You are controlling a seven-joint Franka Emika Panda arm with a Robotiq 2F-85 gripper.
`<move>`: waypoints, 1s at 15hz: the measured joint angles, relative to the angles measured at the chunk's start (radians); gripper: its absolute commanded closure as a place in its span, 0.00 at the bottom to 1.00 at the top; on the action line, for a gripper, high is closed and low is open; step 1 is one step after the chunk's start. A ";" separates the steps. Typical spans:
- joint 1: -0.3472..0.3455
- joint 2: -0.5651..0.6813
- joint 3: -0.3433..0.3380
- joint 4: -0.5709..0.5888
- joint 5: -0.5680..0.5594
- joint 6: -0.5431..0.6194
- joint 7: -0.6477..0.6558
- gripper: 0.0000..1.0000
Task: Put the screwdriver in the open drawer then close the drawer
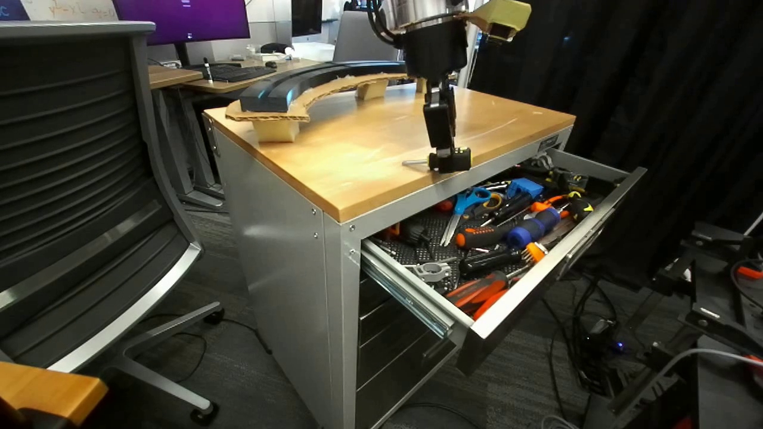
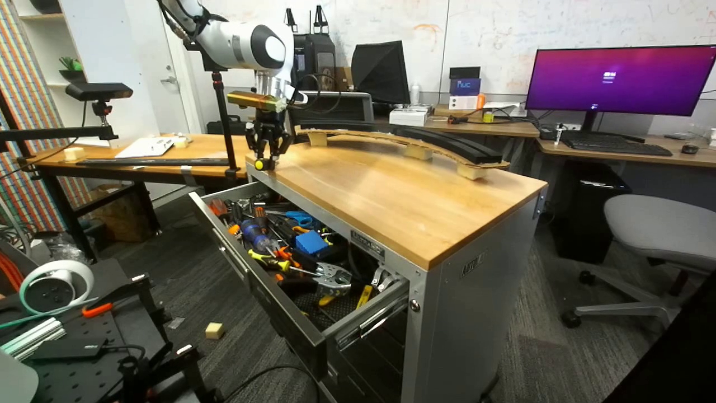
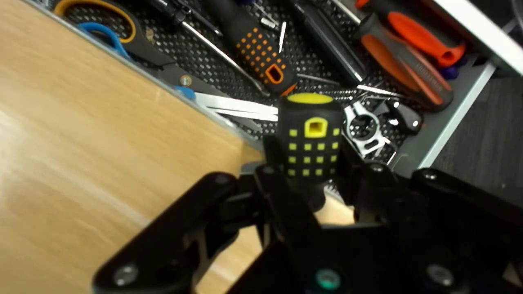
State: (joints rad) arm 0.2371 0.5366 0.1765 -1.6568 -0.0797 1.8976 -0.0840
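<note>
1. The claw (image 3: 310, 157) is clamped on the screwdriver (image 3: 311, 138); in the wrist view its fingers (image 3: 272, 150) meet the black handle (image 3: 298, 112) at nine and three o'clock.
2. Yellow squares dot that handle, and its yellow butt (image 3: 309, 98) faces twelve o'clock in the wrist view. In an exterior view the pale shaft (image 1: 415, 162) points to nine o'clock.
3. In both exterior views the screwdriver shows against the front edge of the wooden counter (image 1: 357, 158); whether it touches the wood I cannot tell.
4. The drawer (image 1: 524, 283), uppermost in a grey metal cabinet (image 1: 286, 256), is pulled out; its middle is at about five o'clock from the claw in an exterior view.
5. Tools (image 1: 533, 228) crowd the drawer's black liner (image 3: 220, 75). Around the screwdriver in the wrist view, dark scissors (image 3: 175, 73) with an orange loop lie at ten o'clock, an orange-dotted handle (image 3: 255, 47) at eleven, a red-and-grey handle (image 3: 408, 69) at two and a silver ring-shaped bracket (image 3: 363, 143) at three.
6. On the counter, at ten o'clock from the claw in an exterior view, a curved black strip (image 1: 328, 72) rests on cardboard (image 1: 300, 108), which stands on pale blocks (image 1: 275, 131).
7. The arm (image 2: 240, 45) is at twelve o'clock above the claw in an exterior view; a lit purple monitor (image 2: 621, 81) stands between two and three o'clock, well apart from the cabinet.
</note>
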 measured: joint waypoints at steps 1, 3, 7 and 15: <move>0.000 -0.005 0.012 -0.008 0.000 -0.018 -0.034 0.86; 0.000 -0.014 0.029 -0.020 0.000 -0.060 -0.111 0.85; 0.001 -0.008 0.034 -0.034 -0.038 -0.158 -0.198 0.27; -0.039 -0.052 0.009 -0.217 0.037 -0.140 -0.047 0.00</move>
State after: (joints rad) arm 0.1986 0.4848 0.1854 -1.8734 -0.0430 1.7575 -0.1312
